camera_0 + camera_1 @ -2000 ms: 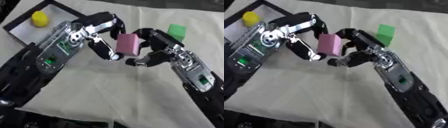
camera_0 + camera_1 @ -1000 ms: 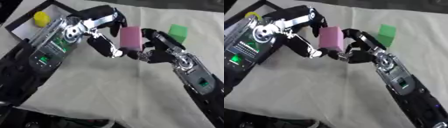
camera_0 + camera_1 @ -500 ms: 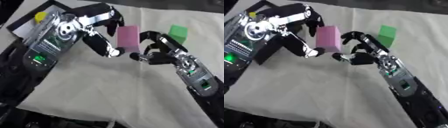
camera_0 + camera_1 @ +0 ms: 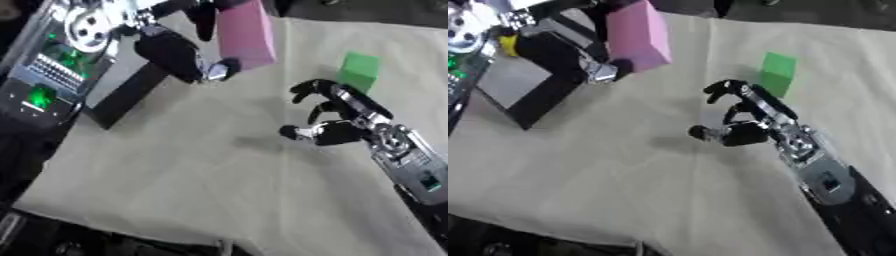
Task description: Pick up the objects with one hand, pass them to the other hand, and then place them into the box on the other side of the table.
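Note:
My left hand (image 4: 179,47) is curled round a pink block (image 4: 245,34) and holds it raised near the top of the view, beside the black box (image 4: 535,107) at the left. A bit of yellow (image 4: 507,45) shows inside that box, mostly hidden by the arm. My right hand (image 4: 337,124) hovers over the cloth at centre right with its fingers curled and nothing in them, well apart from the pink block. A green block (image 4: 359,71) stands on the cloth just beyond the right hand.
A cream cloth (image 4: 201,175) covers the table; its near edge runs along the bottom. My left forearm (image 4: 52,65) fills the upper left and covers much of the box.
The pink block passed from between both hands to the left hand alone, which lifted it up and left toward the box. The right hand let go and drew back.

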{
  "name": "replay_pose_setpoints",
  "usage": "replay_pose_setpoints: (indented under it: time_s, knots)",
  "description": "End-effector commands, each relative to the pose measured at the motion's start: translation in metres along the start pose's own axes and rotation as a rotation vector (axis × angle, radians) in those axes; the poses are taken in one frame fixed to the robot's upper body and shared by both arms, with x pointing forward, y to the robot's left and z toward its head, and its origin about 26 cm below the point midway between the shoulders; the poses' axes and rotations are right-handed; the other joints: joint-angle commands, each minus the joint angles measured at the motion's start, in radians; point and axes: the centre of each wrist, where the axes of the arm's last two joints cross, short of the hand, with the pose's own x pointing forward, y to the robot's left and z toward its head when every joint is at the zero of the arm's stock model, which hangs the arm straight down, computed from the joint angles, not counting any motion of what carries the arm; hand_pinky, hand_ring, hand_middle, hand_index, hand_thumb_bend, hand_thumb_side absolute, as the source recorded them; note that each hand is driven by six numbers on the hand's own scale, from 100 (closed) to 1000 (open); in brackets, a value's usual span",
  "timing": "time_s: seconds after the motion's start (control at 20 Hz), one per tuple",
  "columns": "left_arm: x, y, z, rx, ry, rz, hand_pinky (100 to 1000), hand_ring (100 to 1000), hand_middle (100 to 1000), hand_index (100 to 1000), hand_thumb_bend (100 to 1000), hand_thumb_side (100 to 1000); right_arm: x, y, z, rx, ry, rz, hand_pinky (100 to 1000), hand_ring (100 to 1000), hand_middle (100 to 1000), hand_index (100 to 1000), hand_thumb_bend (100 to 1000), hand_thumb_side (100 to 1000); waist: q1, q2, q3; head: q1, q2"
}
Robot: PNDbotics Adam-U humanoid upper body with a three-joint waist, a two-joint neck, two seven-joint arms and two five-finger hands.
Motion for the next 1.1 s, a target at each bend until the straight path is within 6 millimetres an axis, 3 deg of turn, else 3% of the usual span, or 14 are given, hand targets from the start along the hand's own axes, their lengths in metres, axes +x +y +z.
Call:
replay_pose_setpoints:
  time_s: [0.05, 0.15, 0.55, 0.6, 0.65, 0.7, 1.1]
  knots:
    - [-0.01, 0.018, 0.013, 0.06, 0.043, -0.032, 790, 563, 417, 366, 100, 178, 0.01, -0.014, 0.007, -0.015, -0.033, 0.058, 480, 916, 643, 773, 661, 248, 0.0, -0.023, -0.006, 0.015, 0.005]
    - [-0.024, 0.023, 0.018, 0.073, 0.086, -0.036, 797, 564, 417, 366, 100, 178, 0.015, -0.016, 0.014, -0.019, -0.04, 0.069, 479, 916, 644, 771, 673, 206, -0.004, -0.023, -0.014, 0.025, 0.005]
    - [-0.07, 0.04, 0.045, 0.156, 0.232, -0.03, 804, 565, 420, 365, 100, 176, 0.034, -0.029, 0.045, -0.089, -0.046, 0.083, 481, 912, 642, 761, 687, 190, -0.02, -0.017, -0.042, 0.036, 0.002]
    - [-0.075, 0.042, 0.048, 0.167, 0.25, -0.032, 804, 564, 419, 365, 100, 175, 0.036, -0.031, 0.048, -0.107, -0.049, 0.085, 479, 911, 640, 760, 689, 188, -0.023, -0.014, -0.045, 0.034, -0.004]
    - [-0.08, 0.043, 0.051, 0.179, 0.269, -0.035, 803, 565, 419, 364, 100, 175, 0.039, -0.033, 0.052, -0.128, -0.051, 0.087, 475, 908, 637, 755, 624, 232, -0.026, -0.011, -0.049, 0.034, -0.01]
    - [-0.085, 0.044, 0.054, 0.19, 0.286, -0.038, 803, 564, 419, 364, 100, 174, 0.041, -0.035, 0.054, -0.147, -0.054, 0.089, 475, 908, 635, 755, 688, 184, -0.028, -0.009, -0.052, 0.036, -0.014]
    - [-0.131, 0.048, 0.079, 0.283, 0.471, -0.061, 799, 566, 423, 365, 100, 169, 0.05, -0.057, 0.066, -0.367, -0.1, 0.048, 447, 899, 610, 731, 663, 139, -0.041, 0.016, -0.081, 0.104, -0.081]
